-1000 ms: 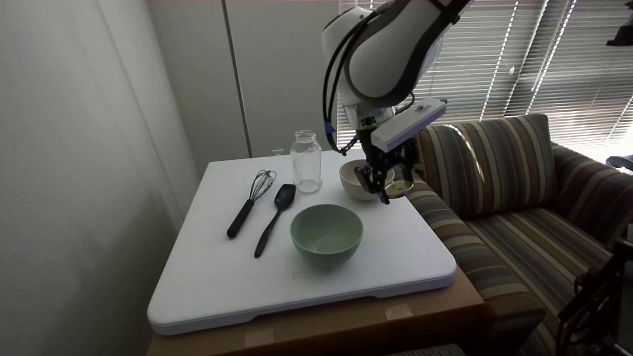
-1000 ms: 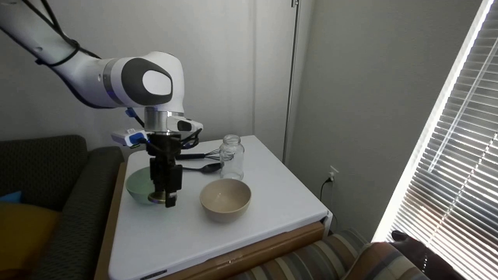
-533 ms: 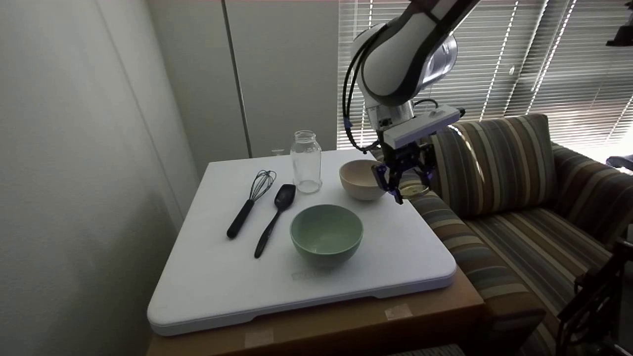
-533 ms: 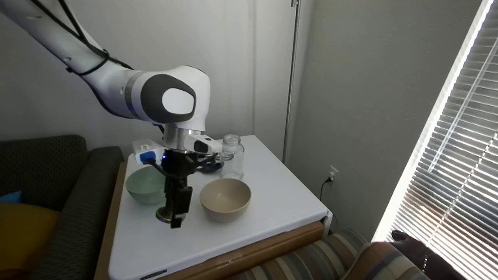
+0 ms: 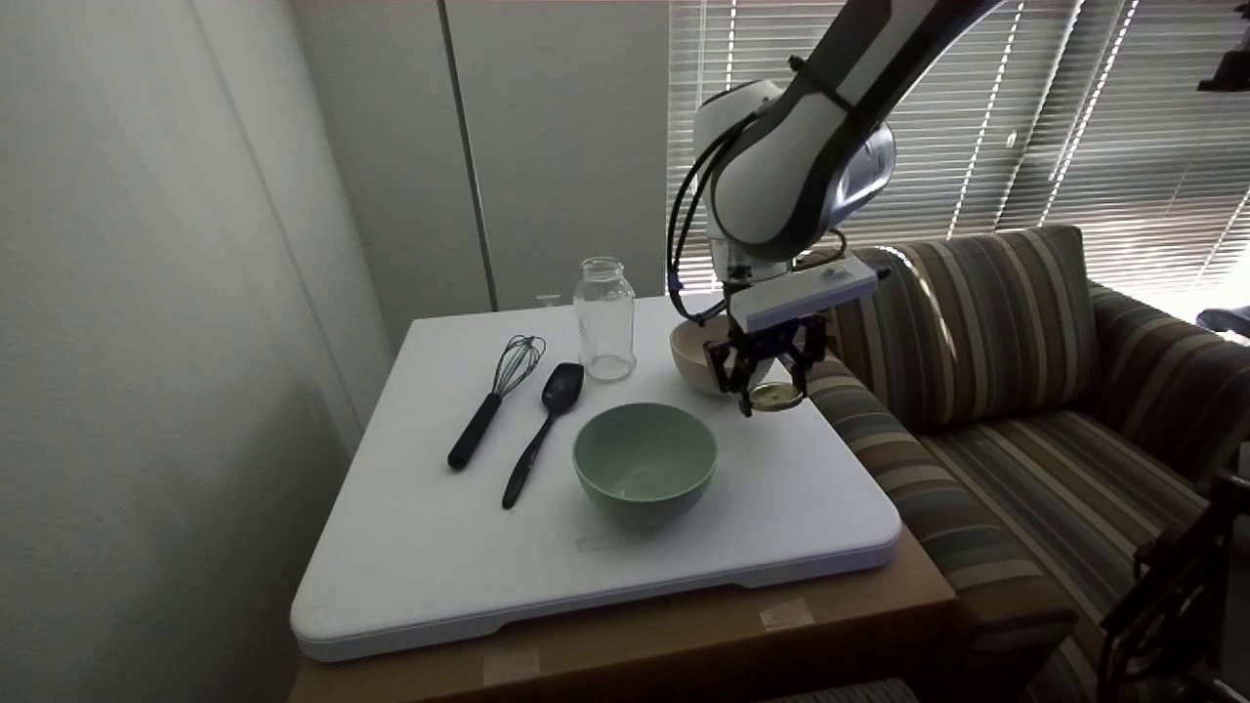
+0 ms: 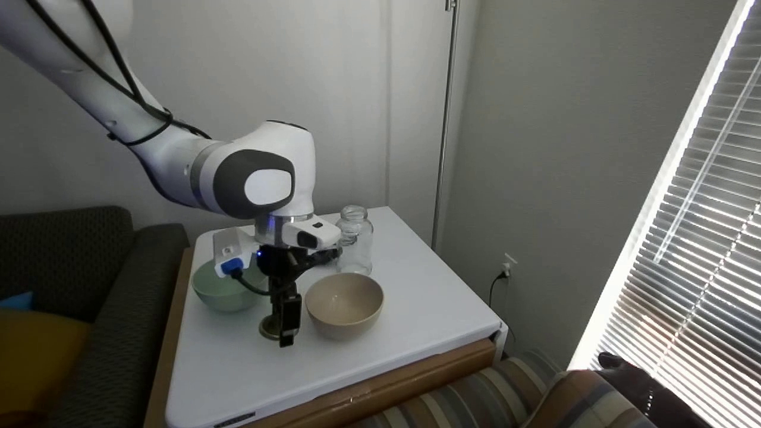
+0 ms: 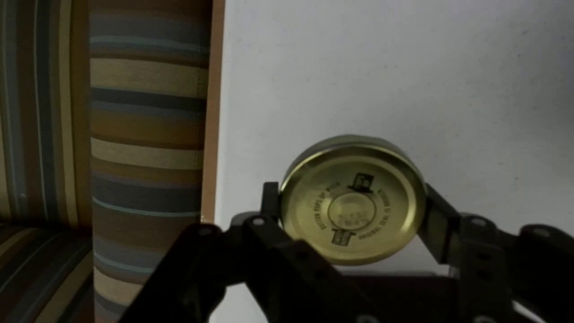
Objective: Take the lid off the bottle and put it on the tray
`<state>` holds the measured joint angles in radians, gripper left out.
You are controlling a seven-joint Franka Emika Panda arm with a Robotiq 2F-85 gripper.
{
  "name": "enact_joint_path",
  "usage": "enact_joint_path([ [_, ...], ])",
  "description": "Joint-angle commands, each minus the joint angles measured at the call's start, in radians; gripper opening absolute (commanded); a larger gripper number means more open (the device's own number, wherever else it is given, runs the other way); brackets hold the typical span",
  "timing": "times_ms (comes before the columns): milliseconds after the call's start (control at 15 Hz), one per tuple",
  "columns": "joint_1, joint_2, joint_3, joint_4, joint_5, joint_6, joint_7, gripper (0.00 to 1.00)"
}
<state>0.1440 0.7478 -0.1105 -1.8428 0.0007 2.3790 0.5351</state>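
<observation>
The Robotiq gripper (image 7: 352,213) held the gold metal jar lid (image 7: 352,190) between its two fingertips (image 7: 270,199), one against each side of the rim, so they stood as far apart as the lid was wide. Printed lettering, partly too blurred to read, circled the round button at the centre of the lid. The lid was over the white tray (image 5: 420,557), near the edge that ran beside the striped sofa (image 5: 1045,478); it did not touch the tray. The clear glass jar (image 5: 605,327) stood upright on the tray, open at the mouth and well apart from the lid. Near the jar sat the beige bowl (image 6: 345,324), partly behind the gripper in an exterior view. The green bowl (image 5: 645,488) stood on the tray in both exterior views. In an exterior view a black spatula (image 5: 562,391) lay near the green bowl, and beside it, farther from the bowl, lay a wire whisk (image 5: 479,428) with a black handle.
</observation>
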Motion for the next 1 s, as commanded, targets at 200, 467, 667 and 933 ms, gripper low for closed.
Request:
enact_joint_path([
  [200,0.090,0.052,-0.037,0.030,-0.048,0.167,0.065,0.48],
  [467,0.102,0.113,-0.053,0.074,-0.016,0.248,0.143,0.48],
  [667,0.093,0.147,-0.048,0.107,0.004,0.249,0.174,0.48],
  [933,0.077,0.171,-0.027,0.142,0.043,0.229,0.179,0.48],
])
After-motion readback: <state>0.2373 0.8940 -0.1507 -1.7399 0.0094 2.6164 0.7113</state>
